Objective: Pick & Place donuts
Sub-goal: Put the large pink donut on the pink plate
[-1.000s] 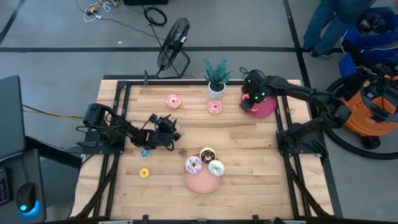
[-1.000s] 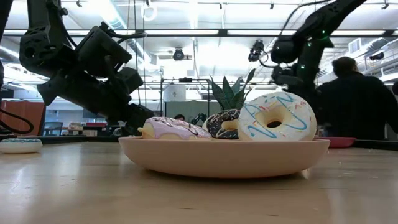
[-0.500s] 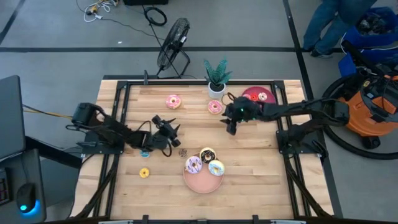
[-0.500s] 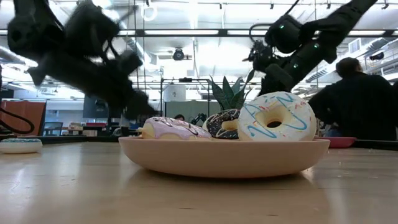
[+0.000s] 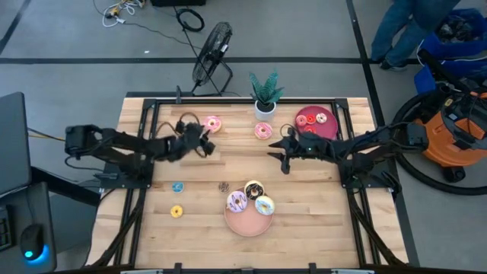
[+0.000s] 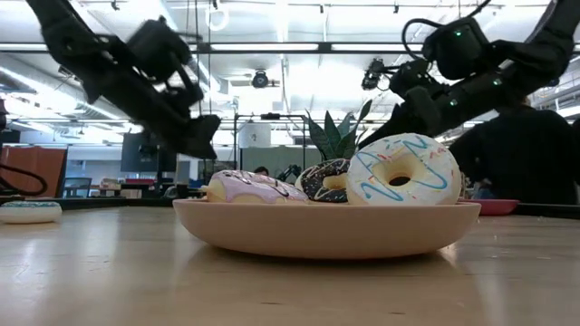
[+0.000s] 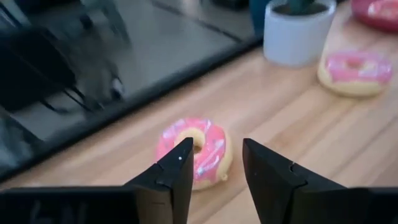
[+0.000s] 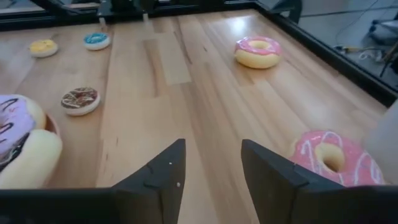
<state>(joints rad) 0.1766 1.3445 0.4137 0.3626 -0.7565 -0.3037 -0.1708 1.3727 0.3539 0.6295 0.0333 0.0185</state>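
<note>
My left gripper [image 5: 204,141] [image 7: 216,151] is open and hovers just short of a pink sprinkled donut [image 5: 212,124] [image 7: 196,148] lying flat near the table's far edge. My right gripper [image 5: 278,152] [image 8: 212,153] is open above the table's middle, with a second pink donut [image 5: 263,131] [image 8: 333,157] just beyond it. A chocolate donut [image 5: 253,188], a purple donut [image 5: 237,202] and a white donut with blue stripes [image 6: 403,172] lie on the pink plate [image 5: 245,223]. Small blue [image 5: 177,186], yellow [image 5: 176,211] and chocolate [image 5: 224,186] donuts lie on the bare wood. A few more donuts [image 5: 320,118] sit on the dark red plate [image 5: 313,131].
A potted plant [image 5: 265,95] stands at the far edge just beyond the second pink donut. A black frame [image 5: 144,152] borders the table. A fan [image 5: 211,49] and cables lie on the floor beyond. A person [image 6: 521,149] stands behind the table on the right.
My left gripper has risen from beside the small blue donut and swung toward the far edge, up to the pink sprinkled donut. My right gripper has left the dark red plate and travelled left and nearer, to the table's middle. The donuts have stayed where they were.
</note>
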